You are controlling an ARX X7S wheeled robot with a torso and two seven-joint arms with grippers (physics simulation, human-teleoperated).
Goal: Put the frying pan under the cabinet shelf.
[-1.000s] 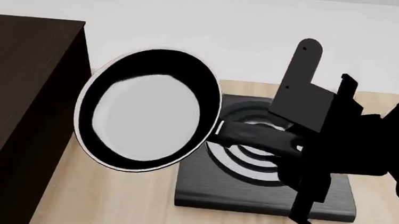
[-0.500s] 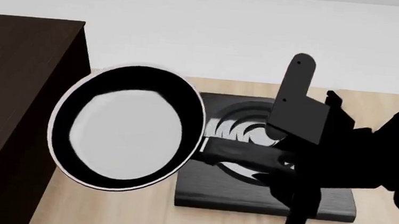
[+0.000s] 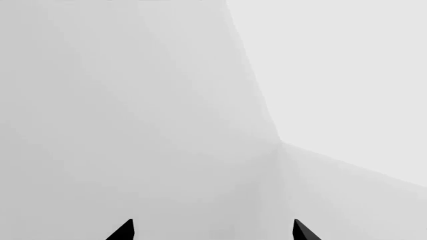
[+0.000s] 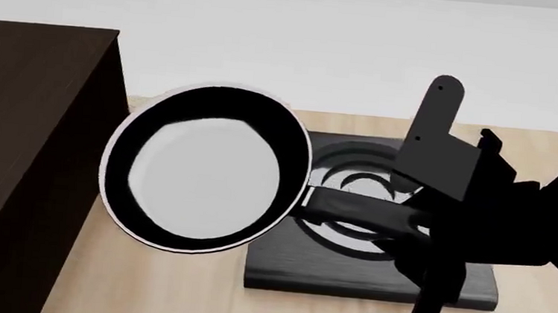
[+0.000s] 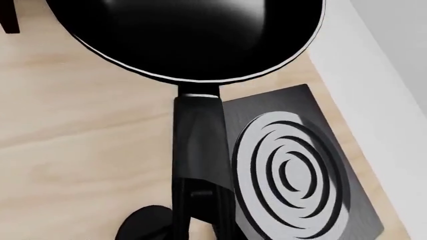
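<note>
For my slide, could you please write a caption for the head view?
Right pincer holds the frying pan by its handle between the dark cabinet and the burner plate.

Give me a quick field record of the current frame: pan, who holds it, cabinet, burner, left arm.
pan: frying pan lifted, tilted toward the camera, between cabinet and burner
holder: right gripper shut on the pan's handle
cabinet: cabinet shelf at head view's left; pan not yet under it
burner: burner plate on the wooden table, bare
left arm: left gripper open, facing blank wall
</note>
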